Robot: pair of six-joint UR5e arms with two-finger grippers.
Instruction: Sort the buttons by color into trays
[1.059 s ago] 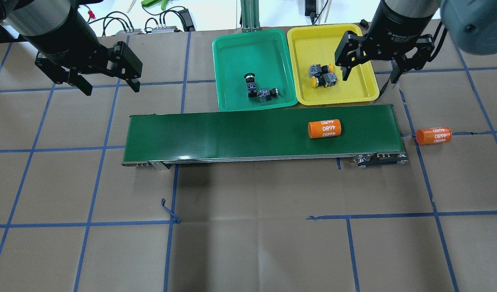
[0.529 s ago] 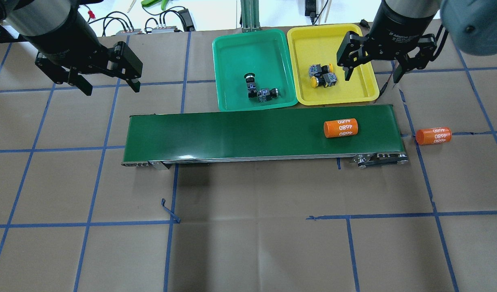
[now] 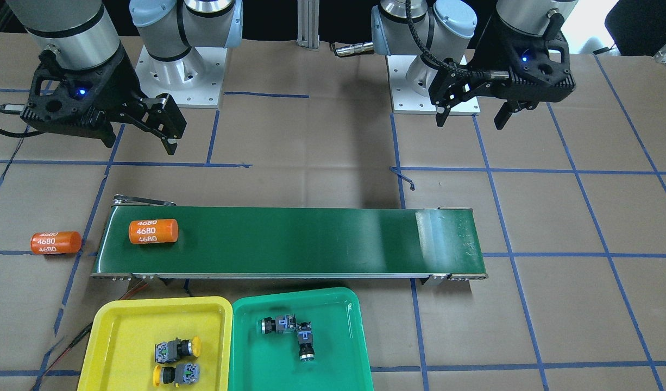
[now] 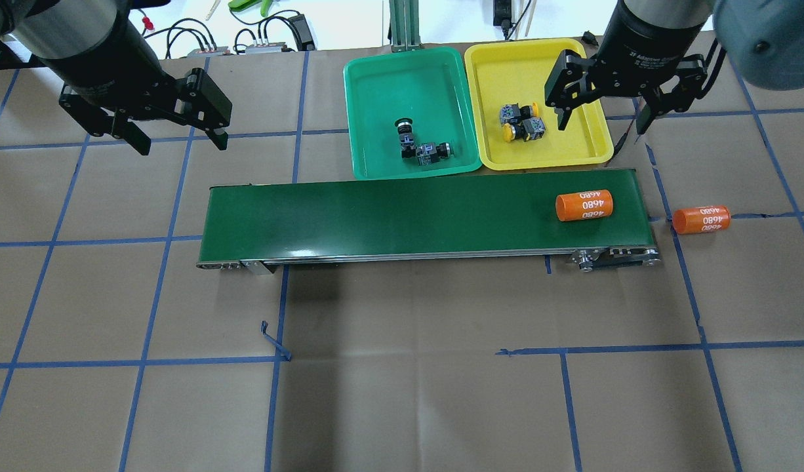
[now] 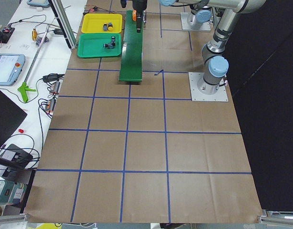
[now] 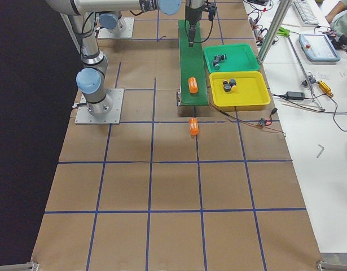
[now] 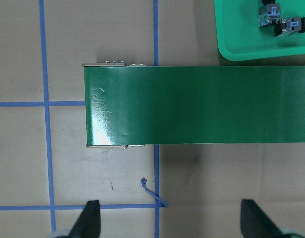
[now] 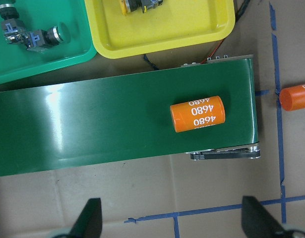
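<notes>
Brown paper table, blue tape grid. Front-facing view: yellow tray holds both yellow buttons, close together. The green tray sits edge to edge with it and holds both green buttons, touching in an L. A dark green conveyor belt runs between the trays and the robot bases. One orange cylinder lies on the belt, and a second orange cylinder lies on the table just off that end.

Overhead: left gripper fingers wide apart and empty, above bare table, well apart from the trays. Right gripper fingers spread and empty, over the yellow tray's right edge.

Exterior left: trays far off, buttons only dark specks.

Exterior right: both trays beside the belt, buttons inside.

Left wrist: fingertips far apart with nothing between them. Belt end below, green tray corner with green buttons at top right.

Right wrist: fingertips apart and empty. Cylinder on the belt, both trays at the top edge.
</notes>
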